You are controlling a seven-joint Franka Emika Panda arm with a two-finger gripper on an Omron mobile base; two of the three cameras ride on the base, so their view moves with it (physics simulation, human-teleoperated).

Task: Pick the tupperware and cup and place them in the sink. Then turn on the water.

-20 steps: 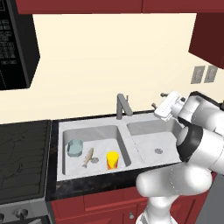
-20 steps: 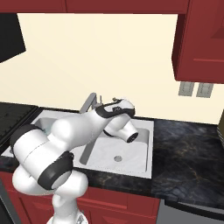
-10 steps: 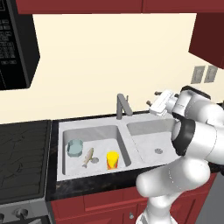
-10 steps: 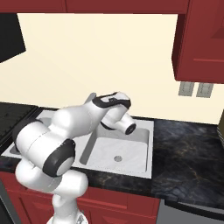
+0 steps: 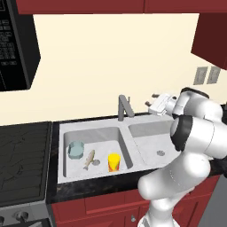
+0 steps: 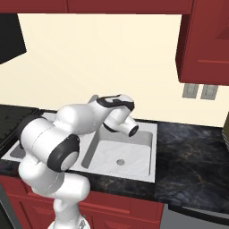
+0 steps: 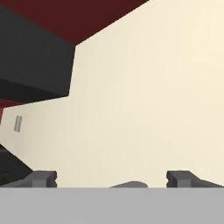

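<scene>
The light grey sink (image 5: 95,126) has two basins. In its left basin sit the pale blue tupperware (image 5: 76,149) at the left and the yellow cup (image 5: 114,162) upright at the right, with a small tan fish (image 5: 90,158) between them. My gripper (image 5: 152,102) hovers above the back of the right basin, open and holding nothing, pointing left toward the grey faucet (image 5: 123,107) and a little apart from it. In the hand view the gripper (image 7: 112,179) stands wide open against the cream wall. I see no water coming from the spout. My arm covers the left basin in the right base view, where the sink (image 6: 151,134) shows its right basin.
A black stove (image 5: 22,164) lies left of the sink with a black microwave (image 5: 17,44) above it. Dark stone counter (image 6: 192,152) runs to the right. Wall outlets (image 5: 206,75) and red cabinets (image 6: 205,40) are at the upper right.
The hand has swung left and slightly up, from over the right basin toward the faucet. The jaws stayed open. The things in the left basin have not moved.
</scene>
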